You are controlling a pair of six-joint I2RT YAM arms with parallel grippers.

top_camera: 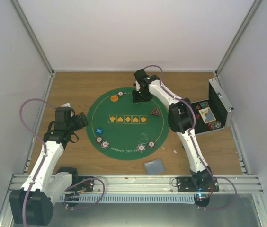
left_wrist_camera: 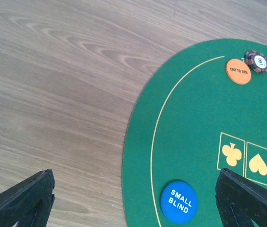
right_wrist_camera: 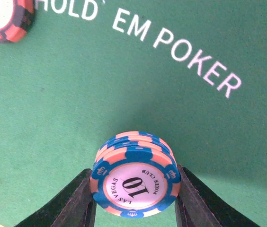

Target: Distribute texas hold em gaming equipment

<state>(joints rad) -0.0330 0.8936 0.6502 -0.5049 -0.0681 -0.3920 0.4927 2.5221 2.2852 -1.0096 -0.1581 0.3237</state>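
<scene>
Holds chip stack across its rims in right gripper at far side of green mat, left gripper gaping empty; likely light, stiff, slippery between layers.

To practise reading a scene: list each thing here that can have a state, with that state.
left gripper: open, holding nothing
right gripper: shut on the chip stack
chip stack: gripped, over the green mat
metal case: lid open
Small Blind disc: flat, label up
Big Blind disc: flat, label up
playing cards: stacked face down on the table
</scene>
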